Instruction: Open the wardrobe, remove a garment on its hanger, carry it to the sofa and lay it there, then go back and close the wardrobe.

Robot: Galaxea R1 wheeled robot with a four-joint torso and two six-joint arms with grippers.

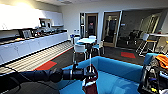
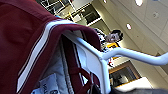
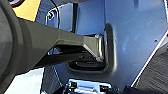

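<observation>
The left arm reaches in from the left, and its end effector [image 1: 88, 74] is over the near part of the blue sofa [image 1: 117, 71]. It is closed on the white hanger [image 1: 90, 65], whose thin rod rises straight up from the grip. The maroon jacket [image 1: 90, 85] hangs below the end effector, in front of the sofa seat, and its lower part is cut by the near edge of the head view.

In the left wrist view the jacket [image 2: 27, 37] is very close: maroon cloth with white stripes on the collar, a pale lining and a label inside. The white hanger [image 2: 100, 62] passes through the neck opening, and its curved hook goes away toward the ceiling. A person [image 2: 113, 37] stands behind it.

The right end effector: I cannot tell whether it is open or closed.

Farther in the room, a small table with white chairs [image 1: 86, 43] stands behind the sofa. A long white bench [image 1: 32, 45] runs along the left wall. An orange object [image 1: 162, 61] lies at the right, by the sofa arm.
</observation>
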